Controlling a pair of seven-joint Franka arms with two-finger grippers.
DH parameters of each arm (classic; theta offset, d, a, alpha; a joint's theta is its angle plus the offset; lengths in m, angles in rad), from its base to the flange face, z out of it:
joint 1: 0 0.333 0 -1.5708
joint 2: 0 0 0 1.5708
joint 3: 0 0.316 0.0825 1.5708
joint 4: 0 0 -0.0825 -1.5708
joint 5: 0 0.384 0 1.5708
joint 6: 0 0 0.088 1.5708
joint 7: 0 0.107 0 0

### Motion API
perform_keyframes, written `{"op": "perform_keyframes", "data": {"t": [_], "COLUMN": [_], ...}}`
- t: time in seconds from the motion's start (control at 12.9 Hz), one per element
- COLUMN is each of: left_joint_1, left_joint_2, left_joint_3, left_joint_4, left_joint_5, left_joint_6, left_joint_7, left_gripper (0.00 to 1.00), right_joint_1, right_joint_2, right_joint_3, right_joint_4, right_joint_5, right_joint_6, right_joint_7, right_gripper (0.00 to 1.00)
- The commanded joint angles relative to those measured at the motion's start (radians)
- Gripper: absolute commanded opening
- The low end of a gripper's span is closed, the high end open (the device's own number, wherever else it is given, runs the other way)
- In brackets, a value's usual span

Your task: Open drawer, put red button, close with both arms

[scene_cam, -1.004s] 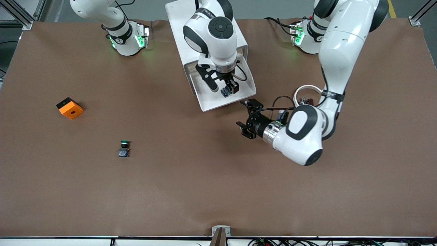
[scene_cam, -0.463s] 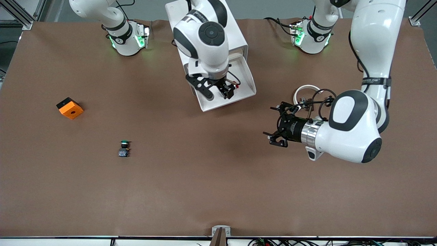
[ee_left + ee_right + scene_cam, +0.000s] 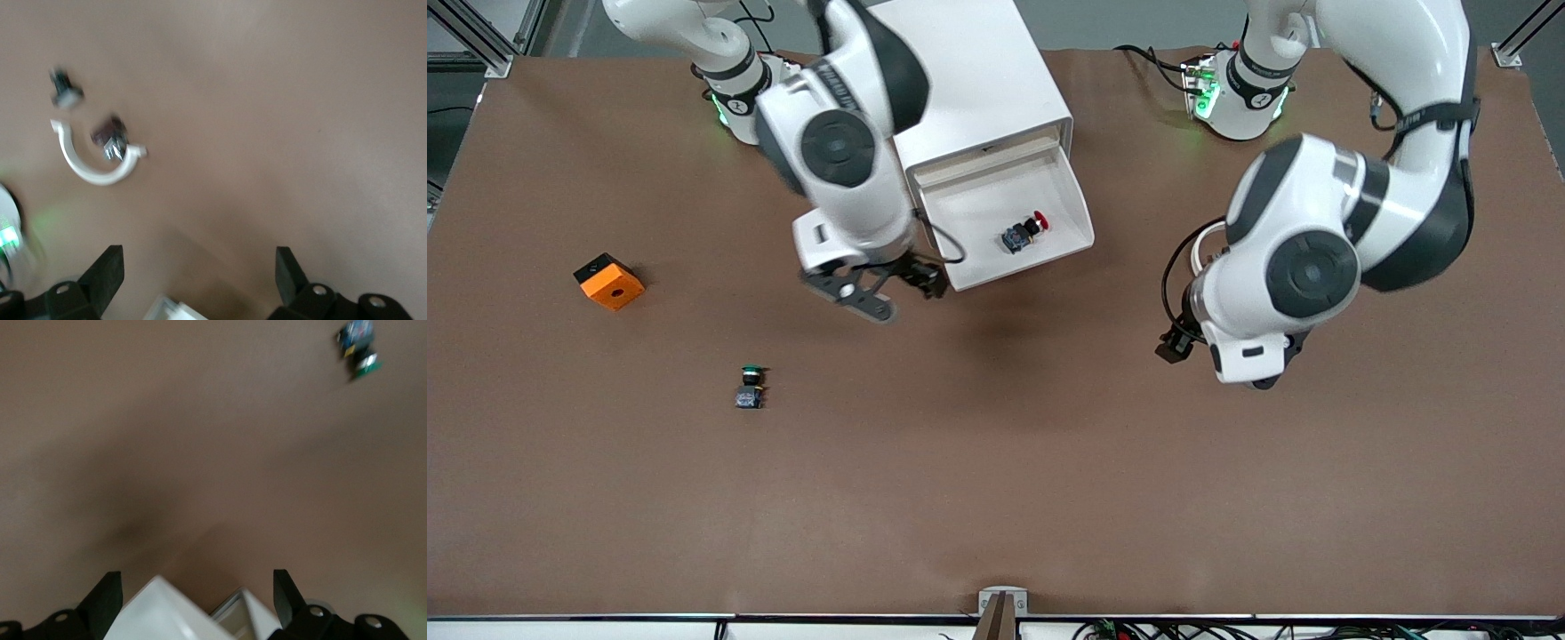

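Note:
The drawer (image 3: 969,212) stands pulled out of the white cabinet (image 3: 978,71). The red button (image 3: 1024,233) lies on its side in the drawer, with nothing holding it. My right gripper (image 3: 914,283) is open and empty over the table, beside the drawer's front corner toward the right arm's end. In the right wrist view it (image 3: 195,597) has that white corner (image 3: 167,613) showing between its fingers. My left gripper (image 3: 1172,347) is over bare table toward the left arm's end, mostly hidden under its wrist. In the left wrist view it (image 3: 197,277) is open and empty.
A green-capped button (image 3: 751,384) and an orange block (image 3: 608,281) lie toward the right arm's end; the button also shows in the right wrist view (image 3: 360,350). A white ring (image 3: 1209,238) with small dark parts lies under the left arm and shows in the left wrist view (image 3: 93,167).
My right gripper let go of the red button in the drawer and swung out toward the right arm's end. My left gripper drew away from the drawer front toward the left arm's end.

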Motion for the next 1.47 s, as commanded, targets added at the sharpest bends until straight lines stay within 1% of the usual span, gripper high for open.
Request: {"op": "perform_keyframes", "data": {"t": [0.0, 0.15, 0.23, 0.39, 0.62, 0.77, 0.93, 1.08, 1.16, 1.24, 1.31, 1.39], "left_joint_1": [-0.003, 0.000, 0.005, 0.026, 0.064, 0.086, 0.088, 0.103, 0.121, 0.173, 0.216, 0.248], "left_joint_2": [-0.046, -0.061, -0.093, -0.130, -0.184, -0.222, -0.259, -0.277, -0.285, -0.308, -0.342, -0.383], "left_joint_3": [-0.004, -0.021, -0.024, -0.022, -0.024, -0.024, -0.021, -0.025, -0.025, -0.037, -0.044, -0.042], "left_joint_4": [-0.036, -0.036, -0.039, -0.039, -0.044, -0.042, -0.044, -0.044, -0.047, -0.067, -0.111, -0.161], "left_joint_5": [0.088, 0.138, 0.154, 0.154, 0.154, 0.140, 0.135, 0.131, 0.113, 0.073, 0.024, -0.002], "left_joint_6": [-0.016, -0.016, -0.016, -0.018, -0.018, -0.017, -0.018, -0.025, -0.030, -0.030, -0.024, -0.018], "left_joint_7": [0.079, 0.189, 0.279, 0.431, 0.570, 0.642, 0.693, 0.697, 0.731, 0.792, 0.870, 0.939], "left_gripper": [1.00, 1.00, 1.00, 1.00, 1.00, 1.00, 1.00, 1.00, 1.00, 1.00, 1.00, 1.00], "right_joint_1": [-0.127, -0.223, -0.266, -0.354, -0.444, -0.469, -0.472, -0.483, -0.494, -0.503, -0.541, -0.549], "right_joint_2": [-0.053, -0.079, -0.090, -0.113, -0.136, -0.136, -0.133, -0.130, -0.122, -0.121, -0.122, -0.124], "right_joint_3": [0.019, 0.022, 0.021, 0.022, 0.022, 0.021, 0.020, 0.020, 0.022, 0.021, 0.024, 0.028], "right_joint_4": [-0.012, -0.012, -0.012, -0.014, -0.012, 0.002, 0.052, 0.081, 0.086, 0.086, 0.069, 0.066], "right_joint_5": [-0.020, -0.058, -0.060, -0.060, -0.075, -0.080, -0.133, -0.138, -0.137, -0.102, -0.062, -0.051], "right_joint_6": [-0.046, -0.086, -0.097, -0.115, -0.130, -0.149, -0.167, -0.169, -0.170, -0.175, -0.175, -0.187], "right_joint_7": [-0.235, -0.401, -0.485, -0.635, -0.783, -0.788, -0.780, -0.783, -0.776, -0.758, -0.741, -0.740], "right_gripper": [1.00, 1.00, 1.00, 1.00, 1.00, 1.00, 1.00, 1.00, 1.00, 1.00, 1.00, 1.00]}}
